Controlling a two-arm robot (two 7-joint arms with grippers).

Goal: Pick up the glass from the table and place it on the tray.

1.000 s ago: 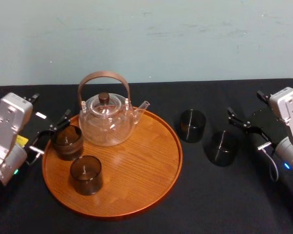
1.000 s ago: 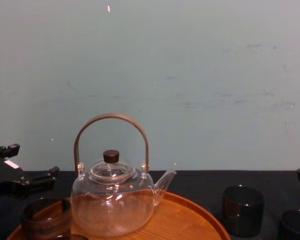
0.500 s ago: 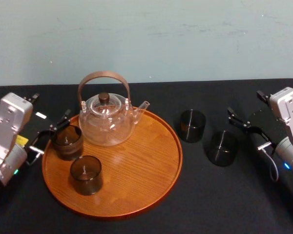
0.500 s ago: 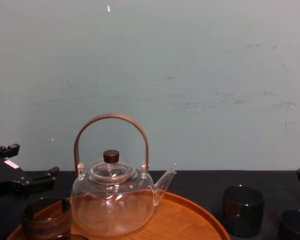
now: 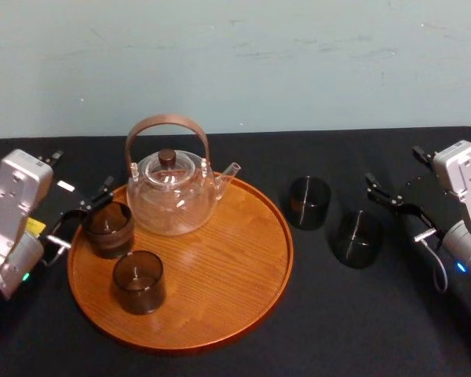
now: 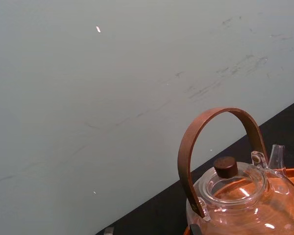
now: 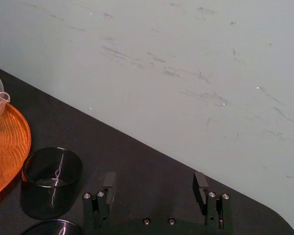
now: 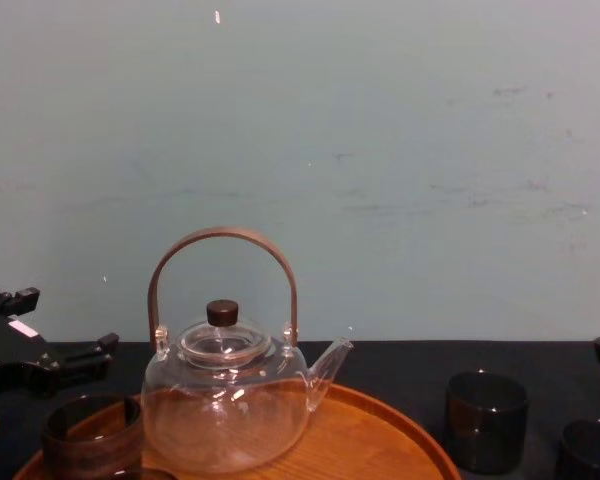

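Two dark glasses stand on the black table to the right of the tray: one (image 5: 309, 202) nearer the tray, the other (image 5: 356, 238) closer to my right gripper (image 5: 392, 166). That gripper is open with nothing between its fingers (image 7: 109, 185) and hangs just right of these glasses (image 7: 51, 178). The round orange-brown tray (image 5: 220, 271) carries a clear glass teapot (image 5: 171, 192) and two more dark glasses (image 5: 107, 228) (image 5: 138, 281). My left gripper (image 5: 85, 170) is open at the tray's left edge, just beside the upper of those glasses and not touching it.
A pale blue-green wall (image 5: 235, 63) closes off the back of the table. The teapot's tall brown handle (image 8: 223, 240) arches over the back of the tray. Bare black tablecloth (image 5: 361, 322) lies in front of the two table glasses.
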